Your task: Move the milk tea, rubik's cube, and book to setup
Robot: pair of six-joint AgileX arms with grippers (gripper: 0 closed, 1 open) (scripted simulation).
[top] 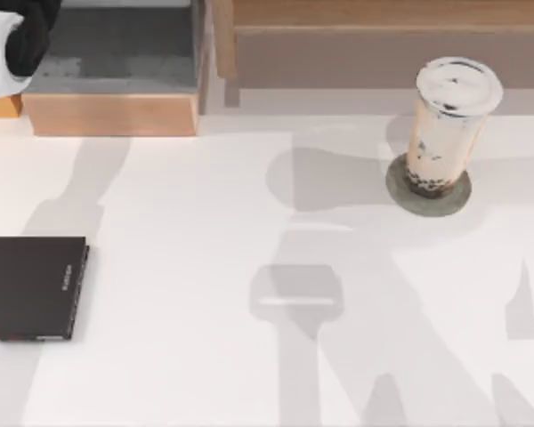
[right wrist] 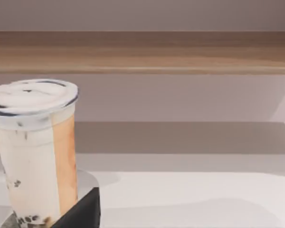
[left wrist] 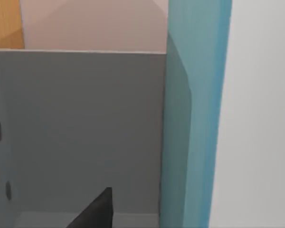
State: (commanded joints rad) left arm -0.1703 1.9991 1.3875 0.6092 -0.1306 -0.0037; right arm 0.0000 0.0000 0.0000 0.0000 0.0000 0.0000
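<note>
— So, starting at the table's left, what lies there?

— A black flat book (top: pixel 31 286) lies at the left edge. Above it, in the far left corner, the left arm (top: pixel 18 40) hangs over a wooden tray (top: pixel 116 114) with a grey floor.

— And its gripper?

— Whether the left gripper's fingers are apart or together, I cannot tell. The left wrist view has one dark fingertip (left wrist: pixel 97 211) low in front of a grey wall (left wrist: pixel 80 128), with the tray's teal-looking side just beside it.

— Further right?

— A long wooden shelf (top: pixel 383 18) runs along the back. The milk tea (top: pixel 447 124) stands upright on a grey round disc (top: pixel 427 191), near the right side.

— The right gripper?

— The right wrist view shows one dark finger (right wrist: pixel 83 211) close beside the cup's base; apart or together, I cannot tell.
</note>
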